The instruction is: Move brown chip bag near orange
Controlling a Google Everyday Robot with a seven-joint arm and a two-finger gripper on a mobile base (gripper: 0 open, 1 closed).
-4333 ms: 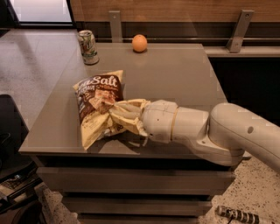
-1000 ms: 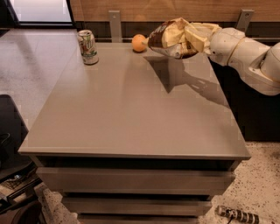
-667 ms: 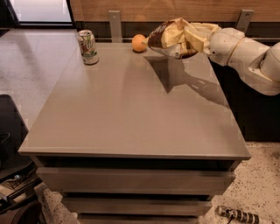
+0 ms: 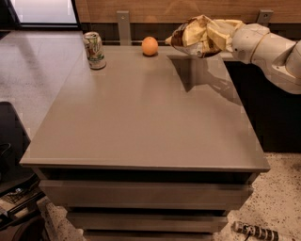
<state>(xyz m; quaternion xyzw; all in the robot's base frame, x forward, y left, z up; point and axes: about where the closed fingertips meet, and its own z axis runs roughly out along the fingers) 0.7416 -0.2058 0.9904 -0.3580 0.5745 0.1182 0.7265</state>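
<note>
Brown chip bag (image 4: 196, 38) in pincer (image 4: 220, 34) above table (image 4: 141, 117) rear

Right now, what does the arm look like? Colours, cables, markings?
Arm: smooth off-white shell, fat rounded cylindrical segments with a ring seam at the wrist. No cables or markings visible. Gripper, above the back of the table, is mostly hidden by the bag.

Grey table (image 4: 141, 117), speckled floor (image 4: 282, 188), wooden wall (image 4: 155, 9)
</note>
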